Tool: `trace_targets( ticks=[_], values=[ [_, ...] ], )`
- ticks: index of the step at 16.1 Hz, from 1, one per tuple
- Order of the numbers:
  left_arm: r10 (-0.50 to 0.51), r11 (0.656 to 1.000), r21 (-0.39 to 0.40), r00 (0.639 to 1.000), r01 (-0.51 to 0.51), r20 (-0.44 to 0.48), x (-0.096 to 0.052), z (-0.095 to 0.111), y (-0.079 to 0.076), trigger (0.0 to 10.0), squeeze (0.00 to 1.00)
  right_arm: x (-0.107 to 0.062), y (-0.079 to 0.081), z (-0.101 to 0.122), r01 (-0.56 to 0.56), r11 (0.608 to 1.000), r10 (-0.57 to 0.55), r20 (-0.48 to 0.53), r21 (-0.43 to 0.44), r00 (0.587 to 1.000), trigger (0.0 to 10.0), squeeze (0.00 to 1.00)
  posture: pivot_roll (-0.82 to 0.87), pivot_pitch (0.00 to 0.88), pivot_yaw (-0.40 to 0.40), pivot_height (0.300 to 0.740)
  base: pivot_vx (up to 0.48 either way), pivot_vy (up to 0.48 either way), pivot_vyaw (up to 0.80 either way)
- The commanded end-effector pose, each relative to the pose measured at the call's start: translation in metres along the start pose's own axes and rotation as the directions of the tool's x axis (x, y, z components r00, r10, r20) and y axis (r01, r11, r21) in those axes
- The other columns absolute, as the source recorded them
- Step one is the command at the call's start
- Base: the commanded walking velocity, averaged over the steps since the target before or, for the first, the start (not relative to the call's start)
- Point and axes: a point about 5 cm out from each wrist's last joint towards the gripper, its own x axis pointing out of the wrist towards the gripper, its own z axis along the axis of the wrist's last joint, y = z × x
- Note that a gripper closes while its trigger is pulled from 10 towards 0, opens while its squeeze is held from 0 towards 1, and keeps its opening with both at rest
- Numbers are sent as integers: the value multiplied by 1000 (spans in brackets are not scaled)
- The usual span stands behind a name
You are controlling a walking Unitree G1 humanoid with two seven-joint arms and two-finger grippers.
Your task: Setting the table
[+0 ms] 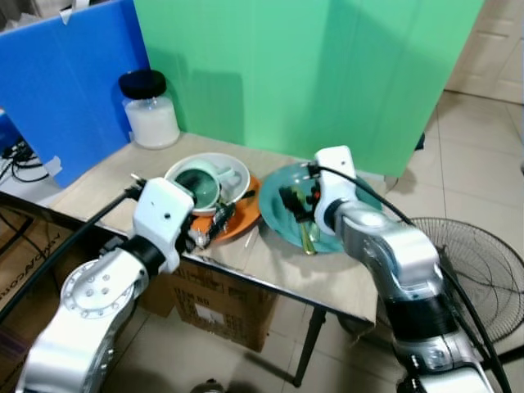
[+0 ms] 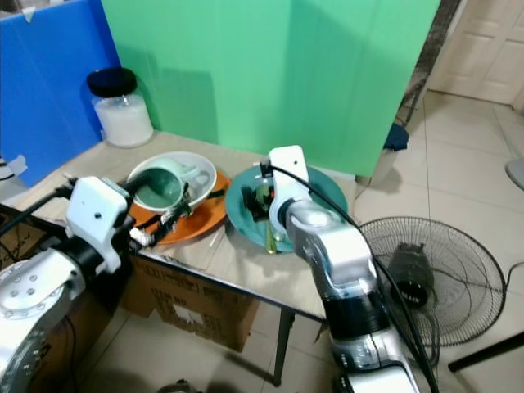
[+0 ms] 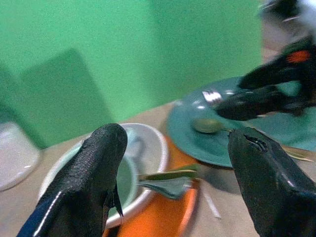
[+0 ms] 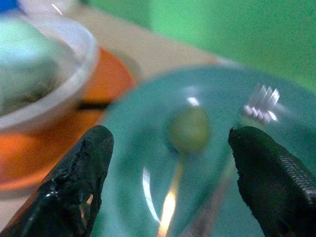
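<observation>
An orange plate (image 1: 239, 224) on the table holds a white bowl (image 1: 232, 167) with a green mug (image 1: 199, 185) inside. A gold-handled utensil (image 3: 165, 177) sticks out over the bowl's rim. To its right is a teal plate (image 1: 274, 211) carrying a gold spoon (image 4: 189, 129) and a silver fork (image 4: 260, 101). My left gripper (image 1: 209, 232) is open at the near rim of the orange plate, pointing at the bowl. My right gripper (image 1: 296, 201) hovers open just above the teal plate, its fingers straddling the spoon and fork without touching them.
A glass jar with a black lid (image 1: 150, 111) stands at the table's back left, against blue and green screens. A cardboard box (image 1: 221, 307) sits under the table (image 1: 106, 176). A floor fan (image 1: 483, 278) lies on the tiles to the right.
</observation>
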Motion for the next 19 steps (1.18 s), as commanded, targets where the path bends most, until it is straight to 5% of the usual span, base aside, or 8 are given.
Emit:
trace_targets(
  ticks=[1,6,7,8,9,11,15,19],
  values=[
    [-162,987,-16,986,162,-45,-7,-3,-16,10000,0,11,-8,7,63,998,-62,-26,23,998,10000,51,191,0,4,740,0,0,0],
    [-288,958,-63,936,281,-203,-17,-29,-31,10000,0,41,-3,4,93,995,-89,-97,35,991,9804,0,187,0,5,740,0,0,0],
    [-289,957,-68,934,281,-212,-16,-31,-31,10000,0,46,-3,1,111,993,-107,-119,27,987,6235,0,187,0,1,740,0,0,0],
    [-290,957,-70,933,282,-213,-16,-32,-32,10000,0,47,-4,0,123,992,-120,-125,21,985,6235,0,188,0,0,740,0,0,0],
    [-292,956,-74,932,283,-215,-15,-32,-32,10000,0,51,-7,-1,155,986,-148,-124,53,981,3098,0,189,0,0,740,0,0,0],
    [-293,956,-83,933,282,-210,-14,-32,-34,10000,0,54,-11,-1,180,973,-163,-124,143,979,1922,0,191,0,-4,740,0,0,0],
    [-293,956,-85,934,281,-206,-13,-33,-35,10000,0,54,-19,10,180,956,-165,-82,233,983,3255,0,185,0,-2,740,0,0,0],
    [-305,952,-82,931,294,-202,-10,-33,-36,10000,0,57,-28,-7,234,953,-200,-179,192,963,2314,0,171,0,6,740,0,0,0]
  ],
)
